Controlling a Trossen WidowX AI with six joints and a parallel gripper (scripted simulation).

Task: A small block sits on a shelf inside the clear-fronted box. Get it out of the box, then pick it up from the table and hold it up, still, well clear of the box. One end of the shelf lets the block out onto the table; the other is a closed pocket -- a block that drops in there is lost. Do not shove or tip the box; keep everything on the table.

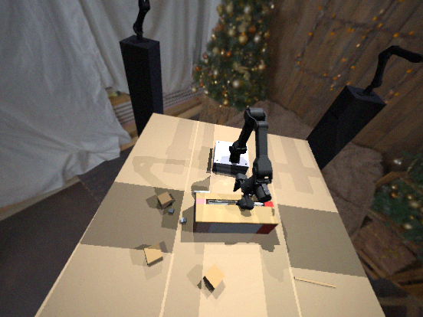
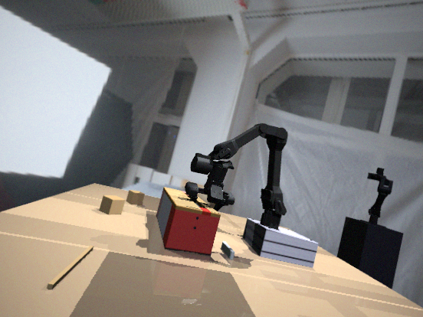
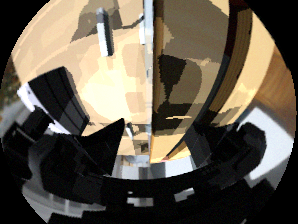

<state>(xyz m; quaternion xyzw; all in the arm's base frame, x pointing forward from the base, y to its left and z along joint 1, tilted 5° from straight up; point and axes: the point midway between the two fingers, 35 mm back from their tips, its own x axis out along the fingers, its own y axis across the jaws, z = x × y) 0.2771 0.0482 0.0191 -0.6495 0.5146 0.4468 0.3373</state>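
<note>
While the table [image 1: 115,214] carries everything, we note the box [image 1: 234,220] near its middle, long, with a tan top, a red end [image 2: 189,233] and a pink end [image 1: 200,199]. A slot along the top of the box shows a grey shelf [image 1: 220,201] with a dark line on it. We cannot tell where the block is: nothing in the slot reads clearly as it, and part of the shelf is hidden by the tool. The arm [image 1: 260,153] rises from a white base [image 1: 224,162] behind the box and bends down over it. The tool [image 1: 245,200] sits at the slot near the red end, fingers spread wide, released, gripping nothing. Three tan cubes [image 1: 165,199] [image 1: 153,253] [image 1: 214,276] lie on the table off the pink end and in front. Two tiny grey bits [image 1: 171,210] [image 1: 183,220] lie just beside the pink end. A thin stick [image 1: 314,282] lies well apart.
</note>
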